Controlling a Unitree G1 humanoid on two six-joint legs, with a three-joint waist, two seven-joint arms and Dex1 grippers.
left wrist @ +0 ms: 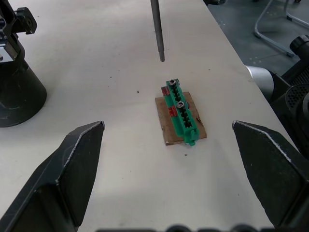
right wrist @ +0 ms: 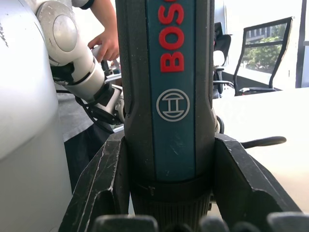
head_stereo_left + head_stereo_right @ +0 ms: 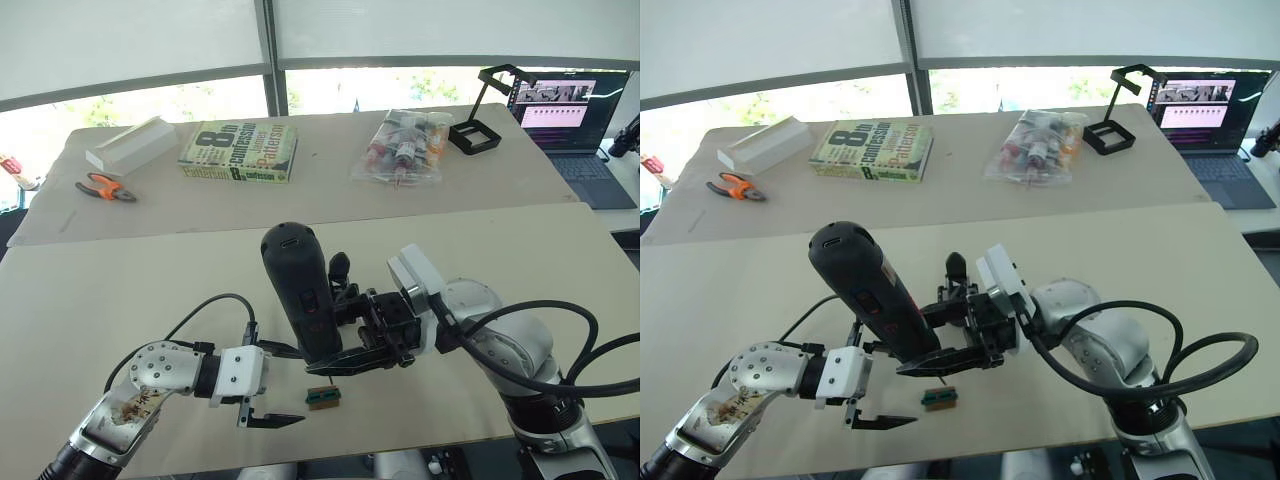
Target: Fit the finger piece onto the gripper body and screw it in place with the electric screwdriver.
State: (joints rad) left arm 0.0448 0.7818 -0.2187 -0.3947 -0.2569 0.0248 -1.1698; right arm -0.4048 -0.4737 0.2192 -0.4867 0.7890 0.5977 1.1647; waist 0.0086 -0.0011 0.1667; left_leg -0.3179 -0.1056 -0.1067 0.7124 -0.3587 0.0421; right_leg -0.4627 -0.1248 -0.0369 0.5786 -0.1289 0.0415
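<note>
My right gripper (image 3: 320,357) is shut on the electric screwdriver (image 3: 298,288), a thick black tool held nearly upright above the near table. Its thin metal bit (image 1: 158,29) points down, its tip hanging a little above a small green block with two screws on brown card (image 1: 179,115). My left gripper (image 3: 293,387) is open, its fingers either side of that block and apart from it. The gripper body (image 3: 340,268) stands just behind the screwdriver, its round black base (image 1: 18,92) on the table. I cannot pick out a separate finger piece.
On the far table lie orange-handled pliers (image 3: 105,187), a white box (image 3: 130,146), a book (image 3: 240,151), a bag of small bottles (image 3: 403,146), a black stand (image 3: 474,130) and a laptop (image 3: 572,112). A person's hand (image 2: 108,44) is beyond my left arm. The table's front edge is close.
</note>
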